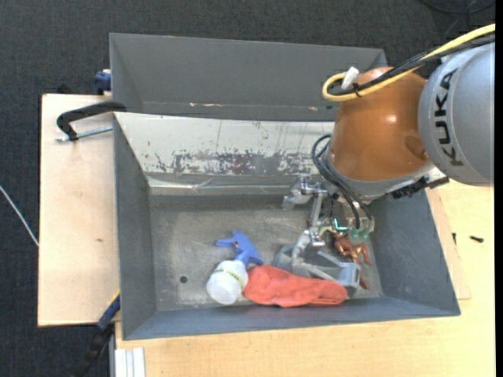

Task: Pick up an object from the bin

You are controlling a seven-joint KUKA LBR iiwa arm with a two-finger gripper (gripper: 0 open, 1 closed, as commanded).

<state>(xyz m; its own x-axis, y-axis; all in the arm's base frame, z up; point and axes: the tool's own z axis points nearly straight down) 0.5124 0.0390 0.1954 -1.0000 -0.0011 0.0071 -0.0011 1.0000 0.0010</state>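
Observation:
My gripper (316, 220) hangs below the arm's orange cover at the right of the bin, low over the floor. Right under it lies a grey metal tool (324, 262) with a dark grey bar along its lower edge. Touching the tool's lower side is a crumpled red cloth (295, 287), stretched along the front wall. A small brown and green thing (351, 243) lies just right of the gripper, partly hidden by cables.
A white spray bottle with a blue trigger head (231, 274) lies left of the red cloth, near the front wall. The bin's far left and back are bare floor. The arm and its orange cover overhang the right rear corner.

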